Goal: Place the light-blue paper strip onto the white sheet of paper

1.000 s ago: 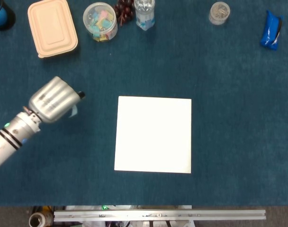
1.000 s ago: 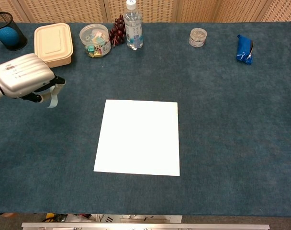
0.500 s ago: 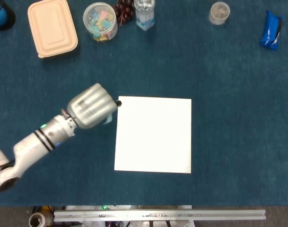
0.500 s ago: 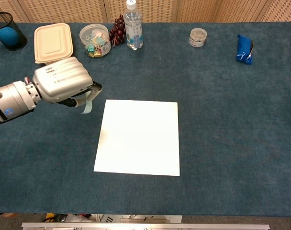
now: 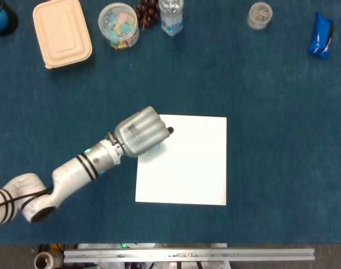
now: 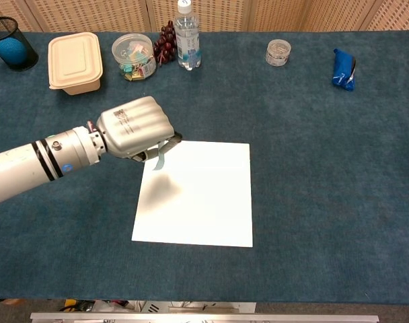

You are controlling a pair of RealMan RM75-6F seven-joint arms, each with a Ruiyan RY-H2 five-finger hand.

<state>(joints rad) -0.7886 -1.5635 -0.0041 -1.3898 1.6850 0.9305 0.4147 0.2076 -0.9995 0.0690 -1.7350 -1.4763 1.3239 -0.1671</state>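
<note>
My left hand (image 5: 139,132) (image 6: 134,128) hovers over the upper left corner of the white sheet of paper (image 5: 187,168) (image 6: 204,202). It pinches the light-blue paper strip (image 6: 160,159), which hangs down from the fingers just above the sheet. In the head view the hand covers almost all of the strip; only a faint blue edge (image 5: 155,148) shows under it. The hand casts a shadow on the sheet. My right hand is in neither view.
Along the far edge stand a beige lunch box (image 5: 62,32), a clear tub of coloured clips (image 5: 119,25), grapes (image 6: 166,40), a water bottle (image 6: 186,37), a small jar (image 5: 260,15) and a blue packet (image 5: 321,36). A black cup with a blue ball (image 6: 9,46) is far left.
My left hand has carried the strip rightward from the open cloth at the left to above the sheet's upper left corner. The sheet has not moved.
</note>
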